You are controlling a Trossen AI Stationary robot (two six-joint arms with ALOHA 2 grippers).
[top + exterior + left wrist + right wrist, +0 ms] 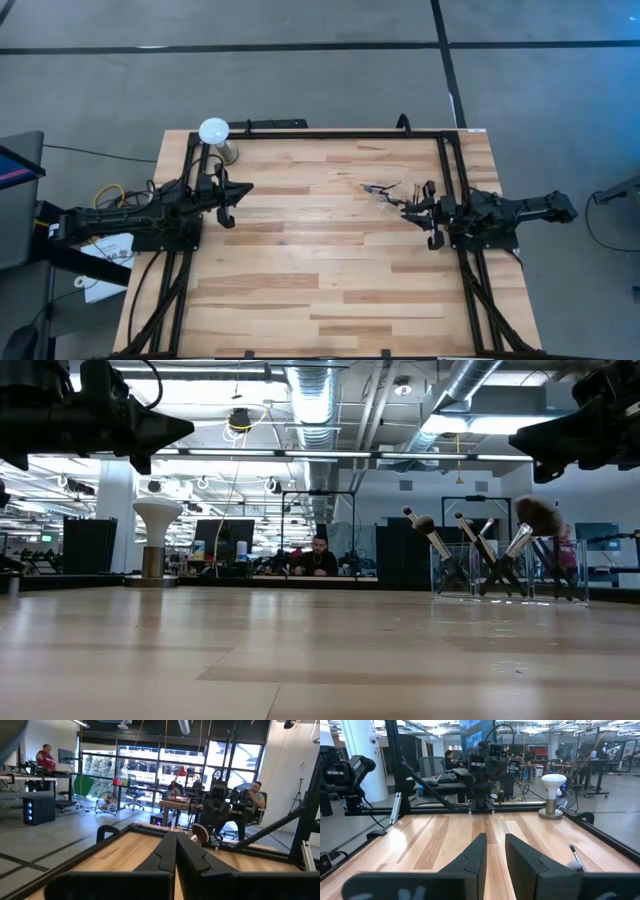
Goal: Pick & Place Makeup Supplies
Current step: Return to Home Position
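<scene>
Looking finished: brushes (pixel 520 540) standing in organizer (pixel 450 586), none beside it; left tool (pixel 175 836) far off, pinched together; right tool (pixel 495 837) near, narrowly parted, empty.

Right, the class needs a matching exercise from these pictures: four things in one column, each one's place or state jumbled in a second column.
Column one
1 left pincer
2 right pincer
3 makeup brushes
4 white globe

Column two
a standing in the clear organizer
b fingers apart
c on a metal base
d fingers shut together

Pairs: 1-d, 2-b, 3-a, 4-c
</scene>
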